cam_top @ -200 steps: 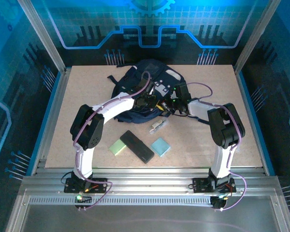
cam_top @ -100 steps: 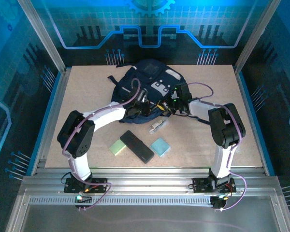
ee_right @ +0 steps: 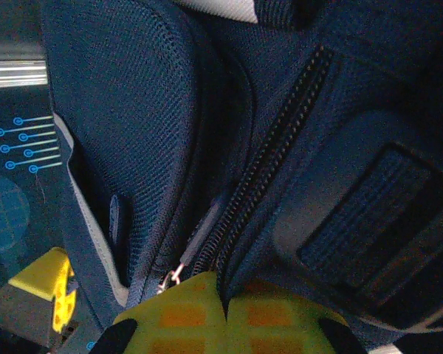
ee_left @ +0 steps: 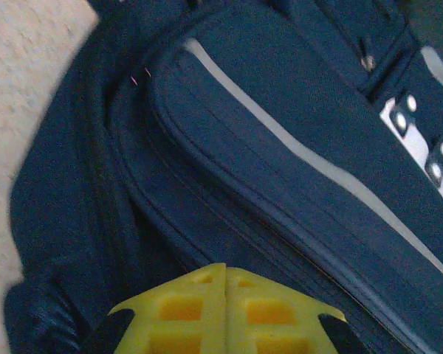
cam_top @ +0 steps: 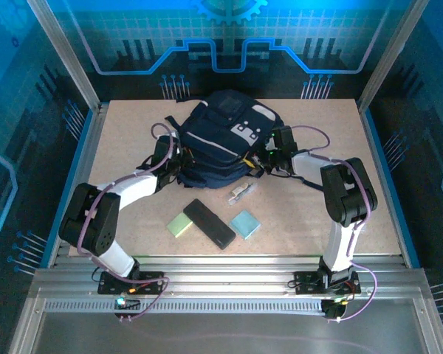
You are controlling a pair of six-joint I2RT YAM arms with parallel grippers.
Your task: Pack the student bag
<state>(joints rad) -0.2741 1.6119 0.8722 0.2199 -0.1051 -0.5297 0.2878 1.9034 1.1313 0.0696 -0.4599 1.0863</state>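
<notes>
The student bag [cam_top: 221, 133], a dark navy backpack with pale patches, lies at the back middle of the table. My left gripper [cam_top: 181, 156] is at the bag's left side. In the left wrist view its yellow fingers [ee_left: 226, 267] are shut with nothing between them, just off the navy fabric [ee_left: 280, 147] and its pale stripe [ee_left: 310, 158]. My right gripper [cam_top: 268, 158] is at the bag's right side. In the right wrist view it is shut [ee_right: 225, 295] on a fold of the bag [ee_right: 133, 110] beside the black zipper [ee_right: 280, 140], a zipper pull [ee_right: 203, 236] just left of it.
In front of the bag lie a small pale item [cam_top: 240, 192], a green pad [cam_top: 180, 224], a black rectangular case [cam_top: 209, 223] and a light blue pad [cam_top: 244, 224]. Metal frame posts and blue walls border the tabletop [cam_top: 133, 147].
My left arm has swung from over the bag's middle out to its left side, uncovering the bag's top. The right gripper has stayed at the bag's right side.
</notes>
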